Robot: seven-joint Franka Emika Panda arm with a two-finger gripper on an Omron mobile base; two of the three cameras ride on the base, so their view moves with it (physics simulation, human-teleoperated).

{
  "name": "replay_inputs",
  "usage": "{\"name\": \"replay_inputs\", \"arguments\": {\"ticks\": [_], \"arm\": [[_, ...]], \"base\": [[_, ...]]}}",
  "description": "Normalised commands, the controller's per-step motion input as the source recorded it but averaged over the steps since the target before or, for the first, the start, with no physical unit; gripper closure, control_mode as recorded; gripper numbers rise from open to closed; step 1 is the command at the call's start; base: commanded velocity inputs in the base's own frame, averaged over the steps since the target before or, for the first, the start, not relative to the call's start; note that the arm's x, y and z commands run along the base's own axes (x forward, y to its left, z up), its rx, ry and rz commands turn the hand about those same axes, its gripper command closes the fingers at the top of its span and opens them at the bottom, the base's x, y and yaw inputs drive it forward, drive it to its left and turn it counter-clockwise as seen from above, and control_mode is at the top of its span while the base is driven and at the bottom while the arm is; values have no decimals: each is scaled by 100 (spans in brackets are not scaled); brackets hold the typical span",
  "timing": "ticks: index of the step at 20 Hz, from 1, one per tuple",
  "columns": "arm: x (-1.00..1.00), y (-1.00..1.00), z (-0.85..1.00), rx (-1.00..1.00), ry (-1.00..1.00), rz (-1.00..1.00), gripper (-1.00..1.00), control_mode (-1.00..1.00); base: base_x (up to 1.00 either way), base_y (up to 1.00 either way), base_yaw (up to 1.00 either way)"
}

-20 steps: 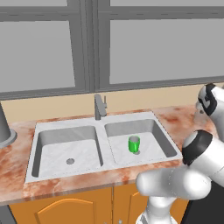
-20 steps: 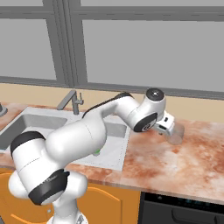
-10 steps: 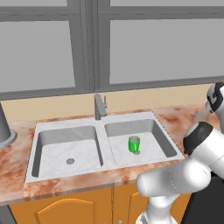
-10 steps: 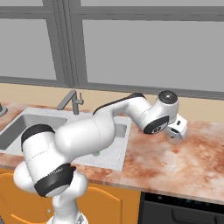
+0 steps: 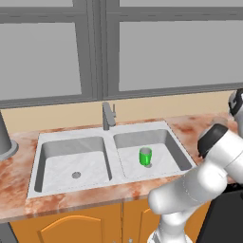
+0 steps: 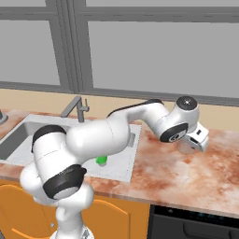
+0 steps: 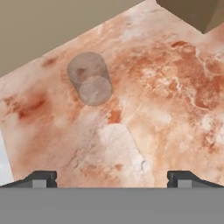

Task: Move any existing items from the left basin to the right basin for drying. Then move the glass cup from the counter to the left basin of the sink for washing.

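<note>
Gripper point(image 7: 112, 177) is spread wide and empty; in the hand view its two dark tips stand far apart at the bottom, with nothing between them. From the right base view I have the hand point(image 6: 195, 138) out over the counter point(image 6: 186, 172), right of the sink.

Working left to right across the left base view: a tall grey canister point(image 5: 4, 142) stands at the counter's far left edge. Next comes the left basin point(image 5: 57, 161), bare down to its drain. Across the divider, the right basin point(image 5: 166, 156) holds the green mug point(image 5: 145, 156), standing upright near the middle of the floor. So I judge the first half of the job done, and the cup transfer is the step in hand.

The glass cup point(image 7: 89, 78) sits upright on the marble counter in the hand view, up and left of the line between my tips, well apart from them.

For the next move I'd shift the hand toward the cup until it lies between the fingers, then descend and close gently. It is thin and translucent, so its edges are hard to read.
</note>
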Motion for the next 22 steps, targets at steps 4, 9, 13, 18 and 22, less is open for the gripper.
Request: {"name": "replay_inputs", "arguments": {"ticks": [4, 9, 13, 18, 22], "arm": [[11, -11, -15, 0, 0, -10, -100, -100], [15, -1, -23, 0, 0, -7, -100, -100], [22, -2, -15, 0, 0, -7, -100, -100], [25, -5, -2, 0, 0, -8, -100, -100], [24, -3, -7, 0, 1, -7, -100, -100]], "base": [[0, 0, 0], [0, 0, 0], [0, 0, 0], [0, 0, 0], [0, 0, 0]]}}
